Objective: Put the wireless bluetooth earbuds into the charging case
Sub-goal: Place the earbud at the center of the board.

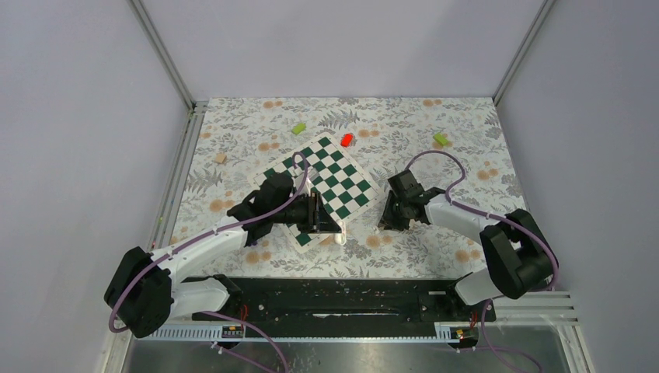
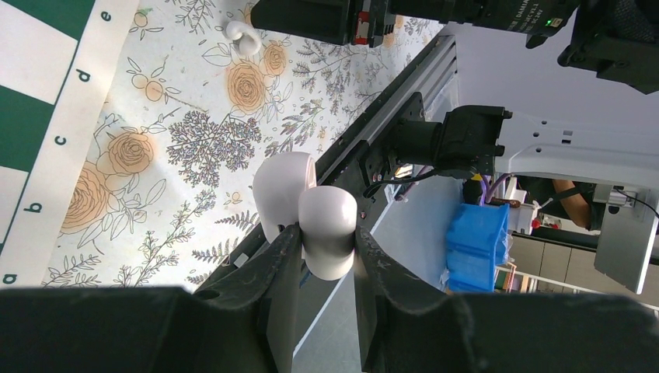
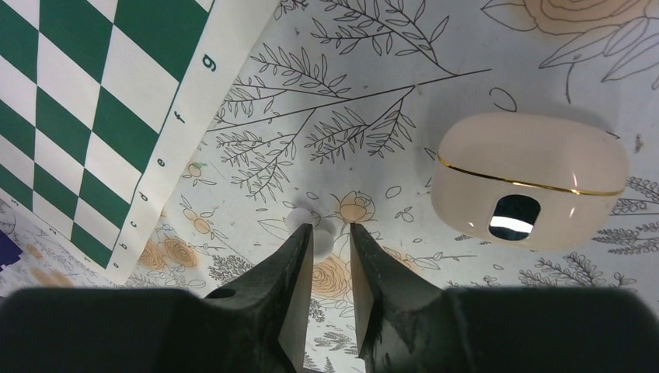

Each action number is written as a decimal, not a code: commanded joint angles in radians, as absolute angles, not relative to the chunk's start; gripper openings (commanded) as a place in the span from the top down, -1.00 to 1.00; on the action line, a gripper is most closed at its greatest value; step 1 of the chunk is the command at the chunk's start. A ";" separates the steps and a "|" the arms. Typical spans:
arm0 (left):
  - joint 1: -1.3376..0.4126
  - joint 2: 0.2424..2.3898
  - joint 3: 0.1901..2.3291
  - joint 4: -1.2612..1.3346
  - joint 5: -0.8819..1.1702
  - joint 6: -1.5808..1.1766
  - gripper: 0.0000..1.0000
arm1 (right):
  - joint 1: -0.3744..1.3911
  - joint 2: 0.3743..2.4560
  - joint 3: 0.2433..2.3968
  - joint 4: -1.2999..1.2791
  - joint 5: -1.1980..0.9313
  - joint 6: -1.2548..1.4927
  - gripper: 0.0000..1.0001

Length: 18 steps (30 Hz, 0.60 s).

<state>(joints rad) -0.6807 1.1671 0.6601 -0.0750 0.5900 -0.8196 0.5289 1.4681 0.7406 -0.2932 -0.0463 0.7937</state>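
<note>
My left gripper (image 2: 326, 233) clenches one earbud (image 2: 328, 214). The other earbud (image 3: 309, 221) lies at my right gripper (image 3: 330, 229) tips, whether pinched I cannot tell, charging case (image 3: 528, 183) to its right. An off-centre pinch could flick it away.

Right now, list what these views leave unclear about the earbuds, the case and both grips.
- Left wrist view: left gripper is shut on a white rounded piece; its fingers cover its sides, so earbud or not is unclear.
- Right wrist view: right gripper flanks an earbud; pinched or merely above, unclear.
- Top view: charging case not findable; right arm apparently covers it.
</note>
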 commanded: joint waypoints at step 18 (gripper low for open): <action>-0.681 1.169 0.665 -0.046 0.593 -0.816 1.00 | 0.537 1.420 0.738 -0.265 -0.020 0.771 0.32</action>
